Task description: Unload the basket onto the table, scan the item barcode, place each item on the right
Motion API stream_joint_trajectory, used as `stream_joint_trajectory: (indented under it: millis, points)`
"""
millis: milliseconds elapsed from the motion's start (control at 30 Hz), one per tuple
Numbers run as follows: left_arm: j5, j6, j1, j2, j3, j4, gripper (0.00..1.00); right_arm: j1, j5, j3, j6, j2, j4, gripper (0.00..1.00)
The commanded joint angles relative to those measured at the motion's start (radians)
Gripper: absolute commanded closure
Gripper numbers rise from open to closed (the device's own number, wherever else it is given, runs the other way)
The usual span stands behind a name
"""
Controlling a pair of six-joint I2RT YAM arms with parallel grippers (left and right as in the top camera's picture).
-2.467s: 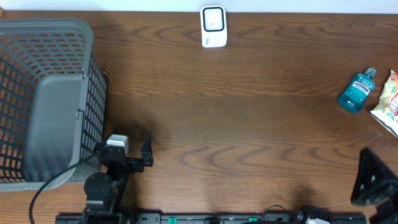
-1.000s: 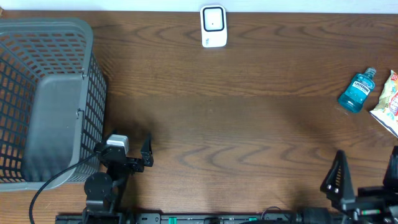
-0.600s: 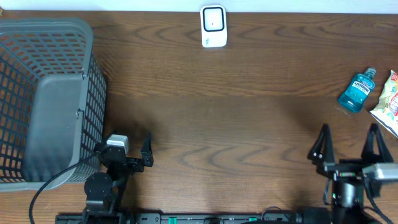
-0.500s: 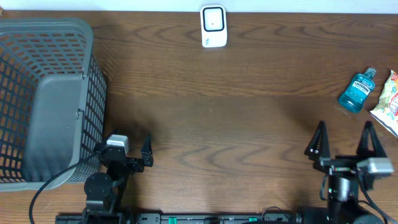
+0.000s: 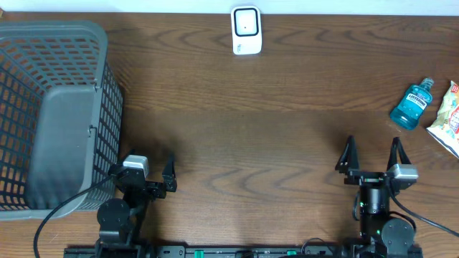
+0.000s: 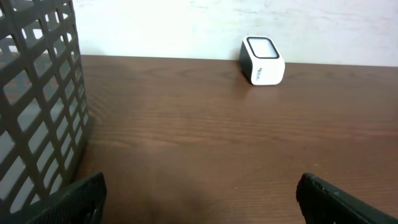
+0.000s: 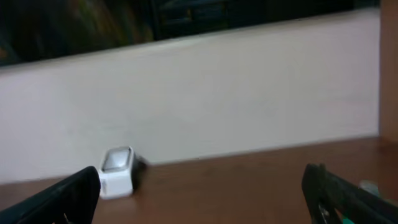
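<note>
Grey basket [image 5: 57, 107] sits just left of the left gripper [image 5: 142, 176], which gapes wide with nothing in it, same spot as before. The white scanner [image 5: 246, 30] is way ahead of both, print too small to read. The right gripper [image 5: 372, 154], also wide and empty, has swung in from the surface [image 5: 272, 143] edge. Teal mouthwash bottle [image 5: 412, 105] lies ahead-right of it, well apart, label reading LISTERINE, snack bag [image 5: 448, 118] just beside
</note>
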Motion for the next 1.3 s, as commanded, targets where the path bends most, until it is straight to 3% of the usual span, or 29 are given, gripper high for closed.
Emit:
stream_joint_trajectory:
  millis: [0,367,1267]
  points:
    - [0.012,0.013,0.003,-0.005,-0.016,-0.024,0.02,0.012,0.039,-0.017,0.01,-0.007,-0.037,0.01]
    - [0.012,0.013,0.003,-0.005,-0.016,-0.024,0.02,0.014,0.076,-0.017,0.005,-0.007,-0.28,0.01]
    - [0.012,0.013,0.003,-0.005,-0.016,-0.024,0.02,0.011,0.076,-0.017,-0.002,-0.006,-0.278,0.01]
